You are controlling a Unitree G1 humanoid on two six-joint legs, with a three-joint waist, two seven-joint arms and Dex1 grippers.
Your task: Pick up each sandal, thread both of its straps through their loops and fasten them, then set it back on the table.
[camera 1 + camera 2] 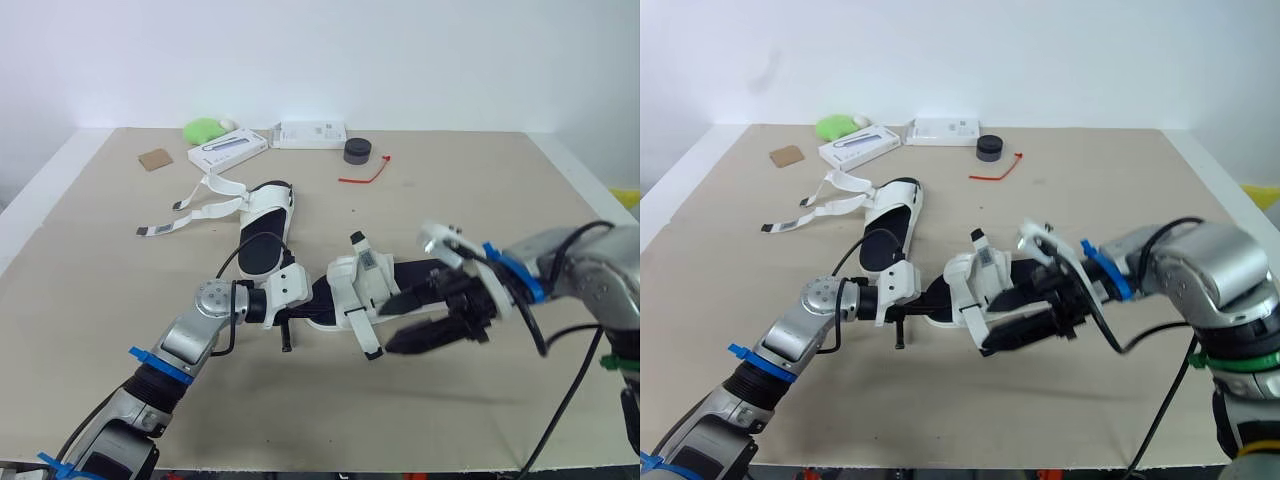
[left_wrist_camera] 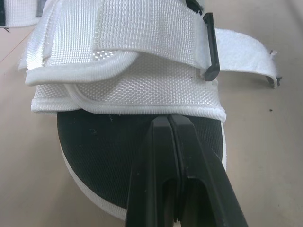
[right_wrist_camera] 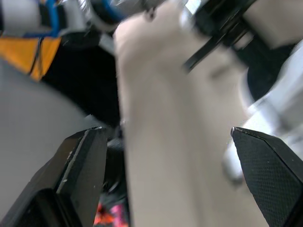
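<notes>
Two sandals show from the head: the far sandal [image 1: 265,225] lies on the table [image 1: 480,420] with loose straps [image 1: 200,213], and the near sandal [image 1: 355,290] is at the middle, between both grippers. Left wrist view: the left gripper [image 2: 169,118], fingers together, touches its insole, probably to steady it. Right wrist view: the right gripper [image 3: 165,156] is spread apart, ready to grasp.

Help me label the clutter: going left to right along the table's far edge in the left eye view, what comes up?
Brown card → slanted white box → second white box → black puck.
</notes>
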